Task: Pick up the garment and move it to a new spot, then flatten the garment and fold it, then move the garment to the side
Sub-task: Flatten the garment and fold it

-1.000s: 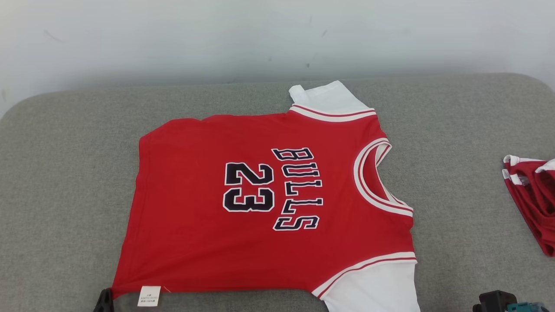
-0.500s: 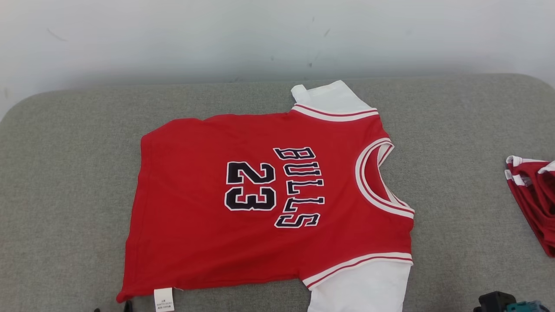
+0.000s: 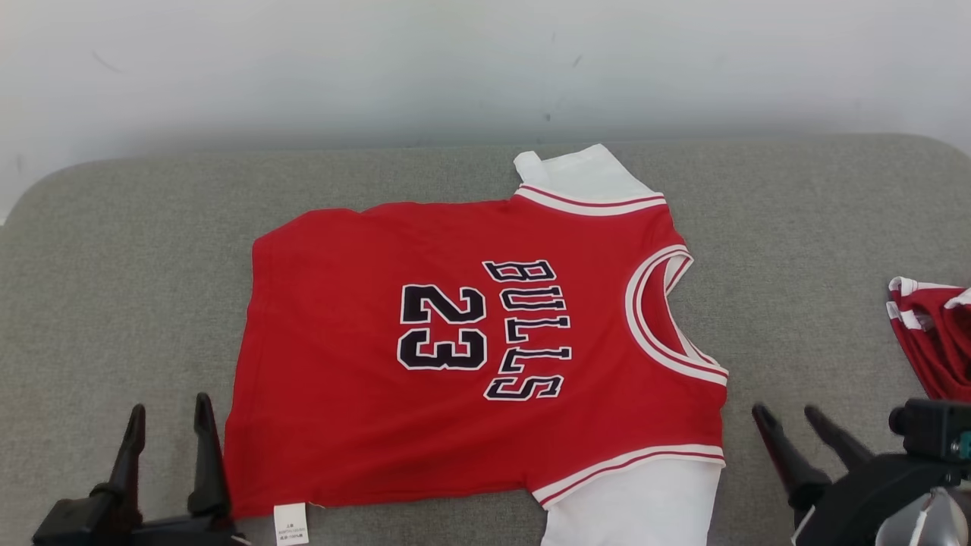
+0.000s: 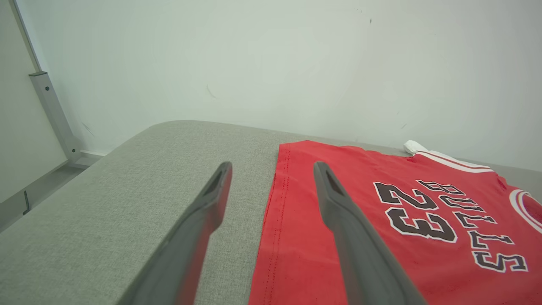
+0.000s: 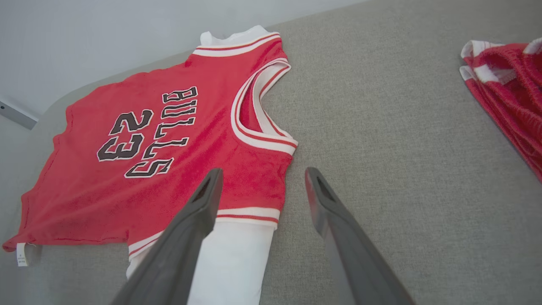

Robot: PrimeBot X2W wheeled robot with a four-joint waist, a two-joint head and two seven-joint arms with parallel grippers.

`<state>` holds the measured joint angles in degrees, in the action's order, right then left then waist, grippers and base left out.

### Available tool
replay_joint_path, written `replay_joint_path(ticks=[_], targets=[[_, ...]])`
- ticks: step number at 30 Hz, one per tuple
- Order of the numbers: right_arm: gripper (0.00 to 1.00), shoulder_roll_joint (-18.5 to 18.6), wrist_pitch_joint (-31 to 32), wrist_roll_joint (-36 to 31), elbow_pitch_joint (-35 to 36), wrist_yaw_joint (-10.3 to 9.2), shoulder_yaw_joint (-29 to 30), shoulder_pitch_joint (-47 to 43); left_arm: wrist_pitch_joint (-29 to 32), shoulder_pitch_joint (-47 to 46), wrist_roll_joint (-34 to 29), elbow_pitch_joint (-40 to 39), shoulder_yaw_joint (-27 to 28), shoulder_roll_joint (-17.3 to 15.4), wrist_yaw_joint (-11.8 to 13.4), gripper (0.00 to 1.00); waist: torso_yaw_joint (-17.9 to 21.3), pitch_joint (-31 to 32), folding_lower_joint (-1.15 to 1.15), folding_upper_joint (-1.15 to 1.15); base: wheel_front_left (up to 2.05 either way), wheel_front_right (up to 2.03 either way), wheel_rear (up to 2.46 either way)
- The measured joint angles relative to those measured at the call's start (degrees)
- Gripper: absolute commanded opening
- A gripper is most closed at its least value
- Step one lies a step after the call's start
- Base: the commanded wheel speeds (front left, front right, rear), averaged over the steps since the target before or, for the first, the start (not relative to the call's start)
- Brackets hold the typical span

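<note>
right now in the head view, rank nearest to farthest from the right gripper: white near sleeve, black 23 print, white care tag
1. white near sleeve, just left of the right gripper
2. black 23 print, farther left
3. white care tag, by the jersey's near left corner

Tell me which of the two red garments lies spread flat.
The red jersey printed BULLS 23, in the middle of the grey fabric surface. The other red garment, at the right edge, lies bunched up.

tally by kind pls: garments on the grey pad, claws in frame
Garments: 2, the red jersey spread flat and a bunched red garment at the pad's right edge
Claws: 2, the left claw and right claw, both open and empty
Total: 4
</note>
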<state>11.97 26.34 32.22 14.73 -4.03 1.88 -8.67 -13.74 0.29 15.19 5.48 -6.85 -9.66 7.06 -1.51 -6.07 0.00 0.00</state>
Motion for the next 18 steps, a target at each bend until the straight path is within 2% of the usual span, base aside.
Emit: replay_joint_path(ticks=[5,11,18], targets=[[1.0,-1.5,-6.0,-3.7,0.0,0.08,-1.6,2.8,0.0,-0.5,-0.2,-1.8,-2.0,1.0,0.0,1.0,0.1,0.9,0.0,0.0,0.0,0.0,0.0],[1.0,-3.6,-12.8,-5.8,-3.3,0.25,-2.7,4.2,0.0,-0.6,0.6,-1.7,-4.0,0.5,-3.4,1.0,0.4,2.1,0.0,0.0,0.0,0.0,0.0],[1.0,-5.0,-19.9,-6.8,-6.8,0.3,-2.3,5.2,0.9,-0.4,1.5,-0.6,-4.9,0.0,-5.2,1.0,0.5,3.4,0.0,0.0,0.0,0.0,0.0]])
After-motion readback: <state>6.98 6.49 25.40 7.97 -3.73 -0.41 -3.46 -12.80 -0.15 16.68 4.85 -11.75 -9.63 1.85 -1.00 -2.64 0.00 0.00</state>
